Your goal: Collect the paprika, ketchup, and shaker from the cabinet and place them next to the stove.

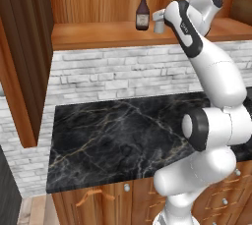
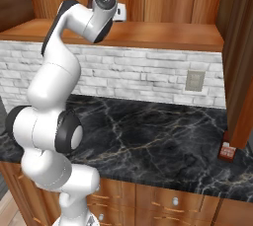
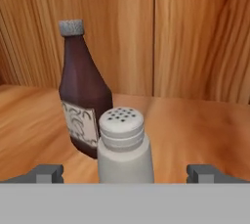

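- Shaker (image 3: 124, 147) sits closest in the hand view, upright, long axis vertical, perforated rounded top up, centred between the two finger tips (image 3: 46, 173)
- Gripper (image 3: 126, 174) jaws spread wide, one tip well off each side of the shaker, neither touching it, nothing pinched
- Ketchup (image 3: 83, 96) stands just behind and left of the shaker, upright, narrow neck and grey cap pointing up, pale label facing the camera; the shaker overlaps its lower right, contact can't be told
- Both stand on the cabinet (image 3: 195, 120) shelf board, vertical-grain back panels behind
- Left base view: arm (image 1: 211, 101) rises from lower right, its hand up at shelf height; ketchup (image 1: 142, 14) upright on the cabinet (image 1: 93, 35) shelf, shaker (image 1: 158, 22) just to its right, partly hidden by the arm
- Black marble counter (image 1: 118, 135) below the shelf, white brick wall (image 1: 113, 74) between them
- Right base view: arm (image 2: 54, 92) rises from lower left, wrist at the cabinet (image 2: 168, 32) shelf, hiding the bottles; jaw state can't be told from here
- Wall outlet (image 2: 194, 80) on the brick, small red item (image 2: 227, 152) at the counter's (image 2: 148, 136) right end
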You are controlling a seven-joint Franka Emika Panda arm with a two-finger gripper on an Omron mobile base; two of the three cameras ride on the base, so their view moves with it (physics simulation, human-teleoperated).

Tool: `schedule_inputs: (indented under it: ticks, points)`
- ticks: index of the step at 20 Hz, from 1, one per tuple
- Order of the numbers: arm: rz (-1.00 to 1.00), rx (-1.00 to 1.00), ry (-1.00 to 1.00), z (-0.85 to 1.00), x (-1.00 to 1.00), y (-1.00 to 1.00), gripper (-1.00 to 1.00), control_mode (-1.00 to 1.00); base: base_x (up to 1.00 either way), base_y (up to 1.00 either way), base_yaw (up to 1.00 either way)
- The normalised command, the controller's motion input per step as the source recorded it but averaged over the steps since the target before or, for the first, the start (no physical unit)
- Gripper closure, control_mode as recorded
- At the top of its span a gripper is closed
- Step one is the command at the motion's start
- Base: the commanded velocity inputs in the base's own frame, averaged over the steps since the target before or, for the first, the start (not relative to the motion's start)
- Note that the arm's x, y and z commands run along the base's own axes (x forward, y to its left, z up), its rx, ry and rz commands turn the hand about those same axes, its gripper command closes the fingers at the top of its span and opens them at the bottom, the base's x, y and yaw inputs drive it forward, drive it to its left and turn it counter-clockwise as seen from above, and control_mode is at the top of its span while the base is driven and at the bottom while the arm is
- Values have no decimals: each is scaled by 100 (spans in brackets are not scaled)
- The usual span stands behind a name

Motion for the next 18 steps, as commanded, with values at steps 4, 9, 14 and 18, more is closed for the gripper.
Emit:
schedule_inputs:
  ticks: [4, 9, 14, 18]
  points:
    - [0, 0, 0, -3, 19, 11, -100, -100, 0, 0, 0]
    - [0, 0, 0, -5, 20, 10, -100, -100, 0, 0, 0]
    - [0, 0, 0, -6, 21, 6, 100, -100, 0, 0, 0]
    - [0, 0, 0, -1, 14, 0, 100, -100, 0, 0, 0]
